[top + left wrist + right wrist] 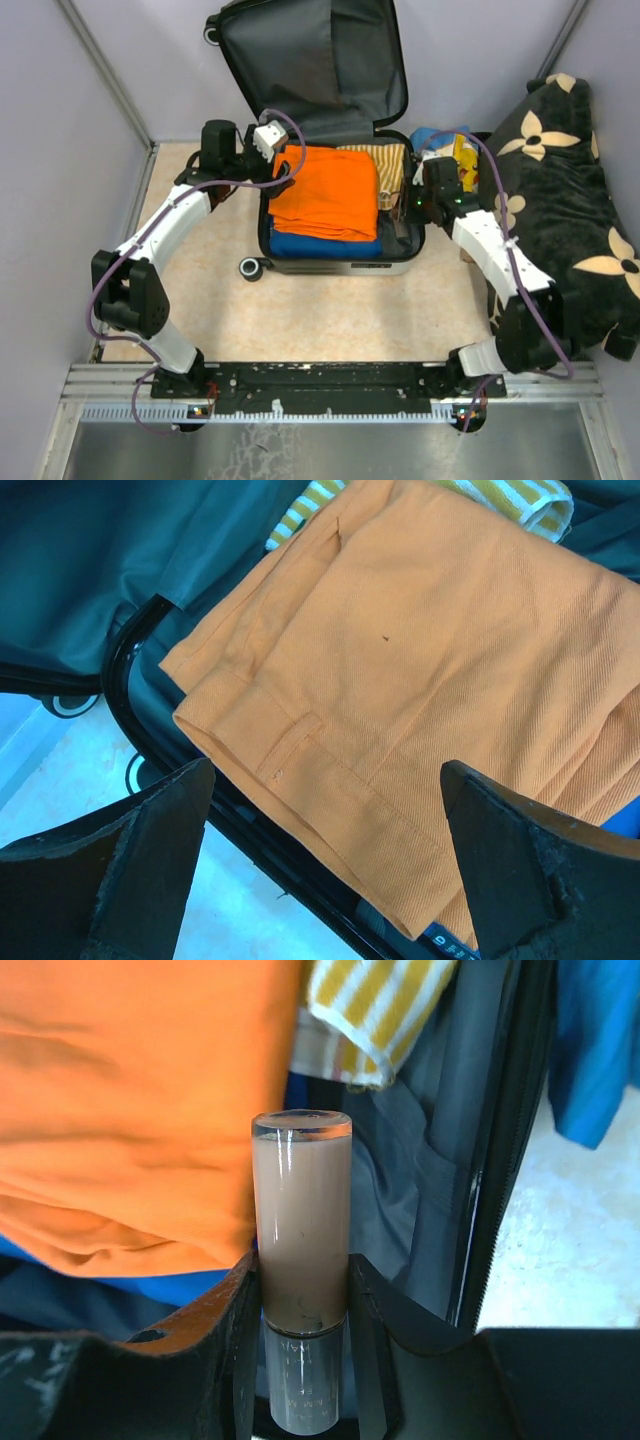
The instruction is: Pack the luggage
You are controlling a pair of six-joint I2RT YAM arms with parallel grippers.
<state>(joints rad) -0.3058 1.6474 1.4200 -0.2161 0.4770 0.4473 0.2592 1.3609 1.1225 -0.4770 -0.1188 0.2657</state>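
The luggage [340, 266] is lying open at the far middle of the table [330, 315], with its grey-lined lid [310, 60] standing up toward the far wall and a black wheel [250, 268] showing at its near left corner. Inside, a folded orange garment [325, 195] is lying on top of a blue garment [320, 245], and a yellow-and-white striped cloth [385, 165] is sitting just beside the orange one at the far right. The left gripper [268, 140] is hovering over the luggage's far left corner, its jaws spread wide with nothing between them and the orange garment's edge below. The right gripper [300, 1270] is reaching over the right side of the luggage. Its jaws are clamping a clear tube [300, 1210] filled with brownish cream, which is sticking out past the fingertips above the grey lining. A black flower-patterned cushion [560, 200] is lying at the right, and a blue cloth [432, 138] is sitting just outside the luggage's far right corner.
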